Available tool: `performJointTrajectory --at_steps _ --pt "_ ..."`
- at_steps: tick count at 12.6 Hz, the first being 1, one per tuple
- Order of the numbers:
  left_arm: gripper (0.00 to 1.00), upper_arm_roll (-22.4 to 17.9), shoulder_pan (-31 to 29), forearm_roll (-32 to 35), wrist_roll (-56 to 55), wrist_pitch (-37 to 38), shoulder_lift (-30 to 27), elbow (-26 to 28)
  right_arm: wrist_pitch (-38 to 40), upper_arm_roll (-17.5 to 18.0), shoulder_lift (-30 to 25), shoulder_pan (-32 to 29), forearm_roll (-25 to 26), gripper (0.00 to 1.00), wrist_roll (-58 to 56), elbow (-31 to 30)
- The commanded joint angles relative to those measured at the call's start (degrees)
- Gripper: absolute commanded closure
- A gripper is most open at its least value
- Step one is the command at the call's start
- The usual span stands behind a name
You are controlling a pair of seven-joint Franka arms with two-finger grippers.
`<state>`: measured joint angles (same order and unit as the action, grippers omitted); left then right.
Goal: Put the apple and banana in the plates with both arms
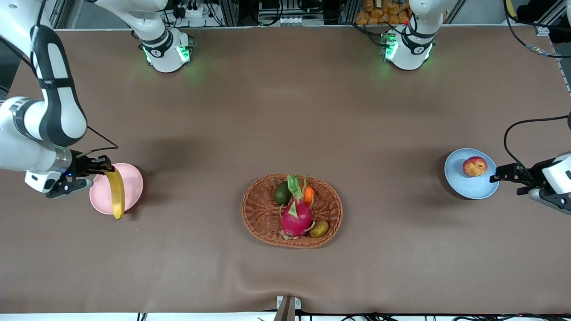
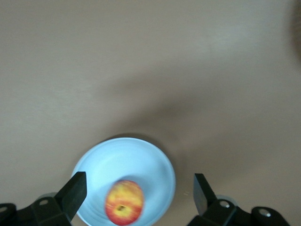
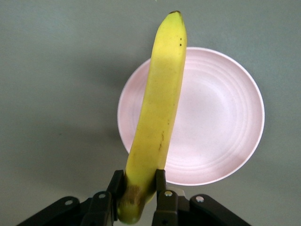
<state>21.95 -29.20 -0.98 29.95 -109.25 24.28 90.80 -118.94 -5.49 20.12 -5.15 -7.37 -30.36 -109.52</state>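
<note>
My right gripper [image 1: 106, 168] is shut on one end of the yellow banana [image 1: 117, 194] and holds it over the pale pink plate [image 1: 134, 183], at the right arm's end of the table. The right wrist view shows the banana [image 3: 160, 103] between the fingers of the gripper [image 3: 139, 181], lying across one side of the plate [image 3: 216, 122]. The red-and-yellow apple [image 1: 474, 166] sits in the light blue plate [image 1: 464, 187] at the left arm's end. My left gripper [image 1: 495, 177] is open and empty beside that plate. In the left wrist view it [image 2: 138, 183] straddles the apple [image 2: 124, 202] and the plate [image 2: 127, 157] from above.
An oval wicker basket [image 1: 263, 223] stands mid-table, nearer to the front camera. It holds a pink dragon fruit [image 1: 296, 216], a dark green fruit [image 1: 282, 193], a small orange fruit [image 1: 309, 194] and a brownish kiwi-like fruit [image 1: 319, 228]. Brown cloth covers the table.
</note>
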Motion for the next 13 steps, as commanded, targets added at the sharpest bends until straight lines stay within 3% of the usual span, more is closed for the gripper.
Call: performJointTrajectory --at_steps 1,2,3,4,5,8,10,13 --pt "0.0 -8.21 11.74 1.07 -6.81 6.13 -7.03 0.25 -0.95 1.09 1.59 -1.19 1.92 1.0 0.64 1.14" --pt "0.0 -9.46 14.49 0.72 -9.61 8.94 -8.79 0.25 -0.69 1.09 1.59 -0.83 1.92 0.75 0.91 1.41" --pt "0.0 -9.47 15.65 0.72 -13.3 10.7 -10.64 0.25 -0.51 1.09 1.51 -0.83 1.92 0.13 1.35 1.5" --pt "0.0 -9.64 16.62 0.72 -16.38 13.59 -12.83 0.25 0.01 1.27 0.98 -1.09 1.75 0.0 1.35 1.67" --pt "0.0 -11.39 19.06 0.72 -18.41 16.67 -15.2 0.16 1.67 1.27 0.37 -0.74 1.66 0.0 1.53 3.15" --pt "0.0 -26.22 32.68 0.54 -19.84 21.87 -20.14 0.16 15.44 1.27 0.27 -0.83 1.66 0.0 1.44 14.12" --pt "0.0 -27.31 33.33 0.63 -20.01 23.37 -22.33 0.16 21.18 1.35 -0.07 -0.56 1.74 0.0 3.18 19.94" --pt "0.0 -27.66 32.98 1.42 -20.01 25.74 -24.01 -2.28 24.35 1.44 -6.3 1.53 3.31 0.0 10.82 20.66"
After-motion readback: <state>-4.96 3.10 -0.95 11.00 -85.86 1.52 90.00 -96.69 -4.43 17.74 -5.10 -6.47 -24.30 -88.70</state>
